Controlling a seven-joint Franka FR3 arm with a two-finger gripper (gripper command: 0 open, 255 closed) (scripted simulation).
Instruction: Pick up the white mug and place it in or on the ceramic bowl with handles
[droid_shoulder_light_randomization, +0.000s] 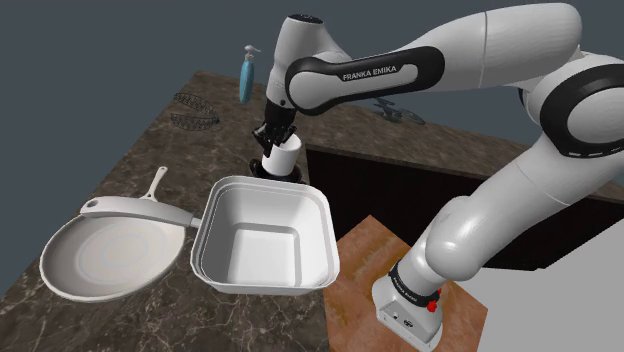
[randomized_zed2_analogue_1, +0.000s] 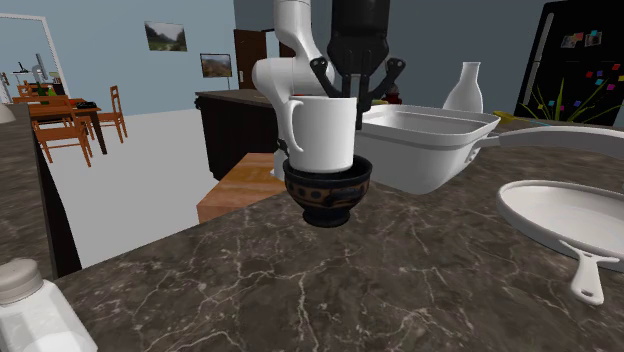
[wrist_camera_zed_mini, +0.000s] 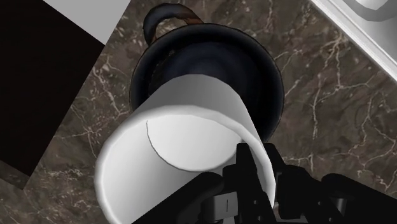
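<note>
While the jaws pinch its wall, the white cylindrical mug (droid_shoulder_light_randomization: 283, 157) stands below them. Opposite, it sits in the dark glazed handled bowl (randomized_zed2_analogue_1: 328, 190) beneath, likely ready for release. Wrist-on: one jaw inside, one outside.

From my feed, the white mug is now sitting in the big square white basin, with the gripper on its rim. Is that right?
Not quite. The white mug is sitting in the dark bowl, which stands beside the square white basin, with the gripper on its rim. The second exterior view shows it.
</note>
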